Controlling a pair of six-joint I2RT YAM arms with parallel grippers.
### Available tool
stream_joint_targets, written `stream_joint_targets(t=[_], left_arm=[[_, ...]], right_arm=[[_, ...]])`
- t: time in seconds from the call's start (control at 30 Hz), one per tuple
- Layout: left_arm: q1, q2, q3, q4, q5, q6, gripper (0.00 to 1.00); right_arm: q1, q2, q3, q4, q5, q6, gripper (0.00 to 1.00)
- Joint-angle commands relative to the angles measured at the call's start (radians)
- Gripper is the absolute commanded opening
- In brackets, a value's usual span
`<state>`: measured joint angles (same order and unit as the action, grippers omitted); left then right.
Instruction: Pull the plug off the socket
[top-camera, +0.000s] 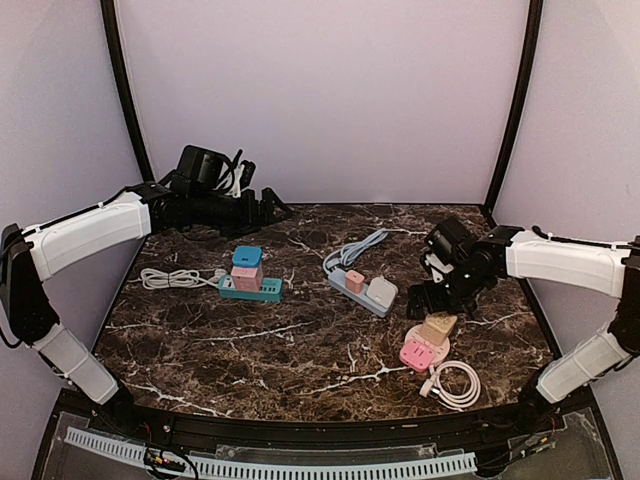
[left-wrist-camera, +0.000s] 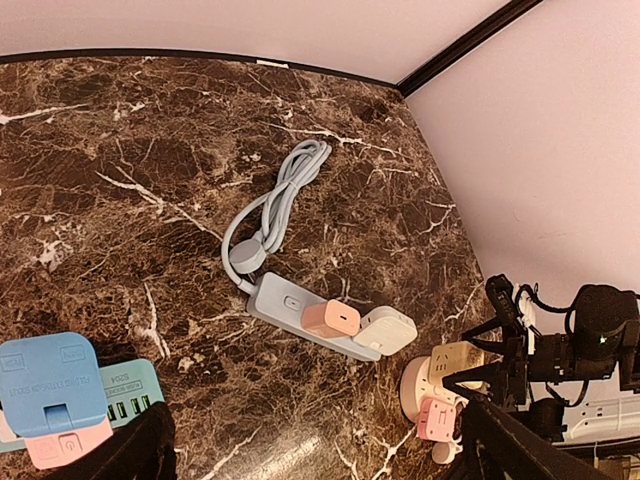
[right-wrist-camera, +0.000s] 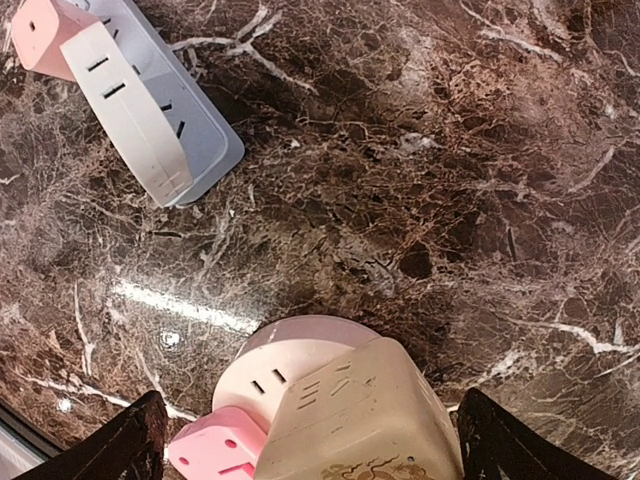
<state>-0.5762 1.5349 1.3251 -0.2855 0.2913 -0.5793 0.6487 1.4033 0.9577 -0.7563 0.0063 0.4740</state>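
A round pale-pink socket (top-camera: 412, 340) lies at the front right with a beige plug (top-camera: 438, 327) and a pink plug (top-camera: 415, 354) in it. My right gripper (top-camera: 428, 298) hovers just behind and above it, open and empty. In the right wrist view the beige plug (right-wrist-camera: 370, 420) sits between the spread fingers (right-wrist-camera: 130, 445) of the gripper (right-wrist-camera: 310, 445), beside the pink plug (right-wrist-camera: 215, 455) on the socket (right-wrist-camera: 290, 360). My left gripper (top-camera: 275, 208) is open and empty, high at the back left; in its wrist view (left-wrist-camera: 320, 455) nothing lies between the fingers.
A grey power strip (top-camera: 352, 290) with a pink plug (top-camera: 354, 281) and a white plug (top-camera: 382, 291) lies mid-table, its cable coiled behind. A teal strip (top-camera: 250, 290) with pink and blue adapters (top-camera: 247, 262) lies to the left. A white cable coil (top-camera: 455, 383) lies near the front right.
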Motion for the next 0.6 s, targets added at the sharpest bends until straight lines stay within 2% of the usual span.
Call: stream_joint_targets(t=[0.0,0.1,0.2,0.57], left_arm=[[-0.005,-0.019,-0.020,-0.004,0.012,0.015,0.99],[-0.005,-0.019,-0.019,-0.010,0.010,0.018,0.99],[-0.005,-0.021,-0.019,-0.014,0.010,0.021,0.99],[-0.005,-0.030,-0.047,-0.001,0.023,0.011,0.99]], right_arm=[[0.045,0.028,-0.010,-0.026,0.016,0.033,0.98],[0.053,0.029,0.004,-0.053,0.010,0.046,0.96],[0.065,0.034,0.015,-0.076,-0.002,0.060,0.90],[0.095,0.139,0.042,-0.039,-0.002,0.075,0.93]])
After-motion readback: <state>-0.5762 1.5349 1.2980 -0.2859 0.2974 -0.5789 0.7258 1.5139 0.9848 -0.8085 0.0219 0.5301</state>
